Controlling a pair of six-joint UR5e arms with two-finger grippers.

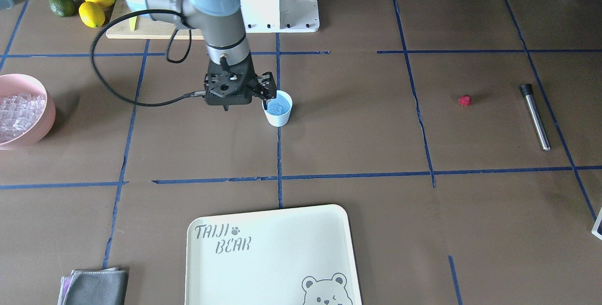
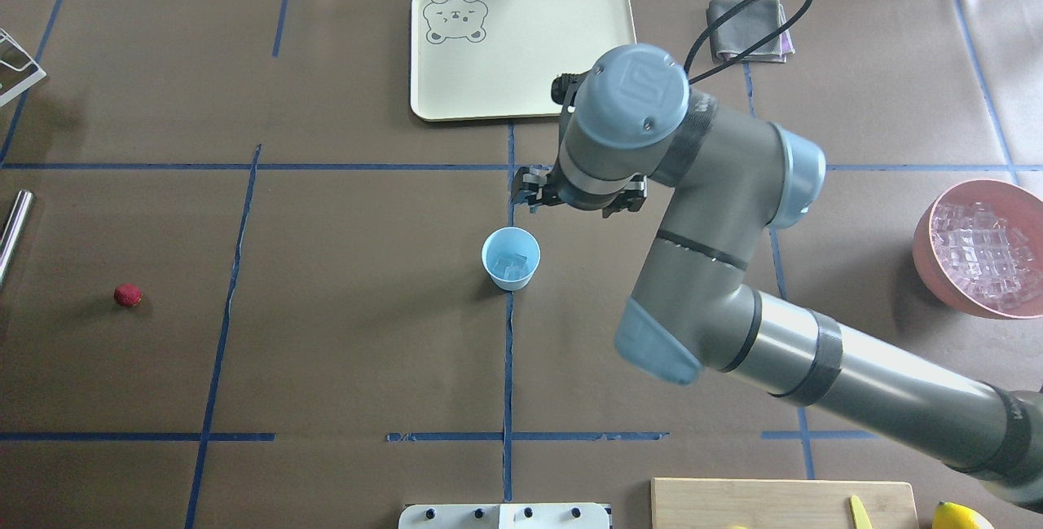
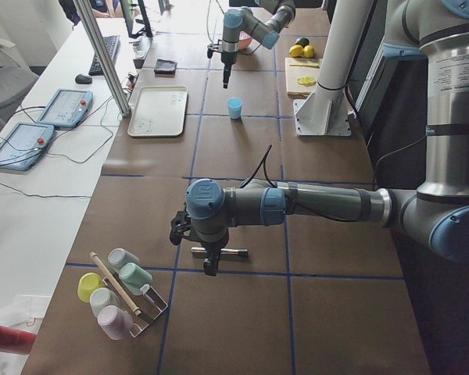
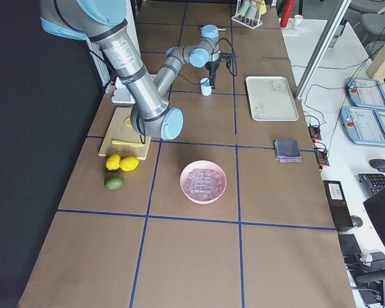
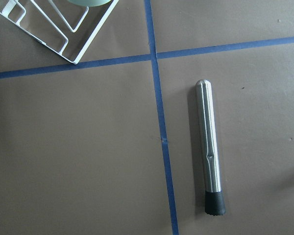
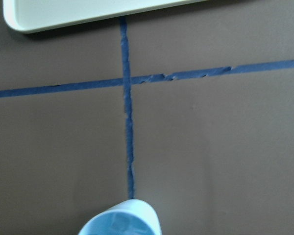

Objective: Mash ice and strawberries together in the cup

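Now we see the cup (image 2: 510, 283) at the middle of the counter (image 2: 358, 333), with ice (image 2: 512, 264) in it. The pink bowl (image 2: 921, 240) holds far more. The strawberry (image 2: 128, 295) lies on the counter, well apart. Whether the right claw (image 1: 265, 100) by the cup or the left claw (image 3: 209, 266) is spread, we cannot tell.

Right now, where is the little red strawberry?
In the overhead view, the strawberry lies far left, near the metal muddler, well away from the cup.

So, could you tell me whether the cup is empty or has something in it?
Not empty: the upright cup holds a few ice cubes; the strawberry lies on the table, outside it.
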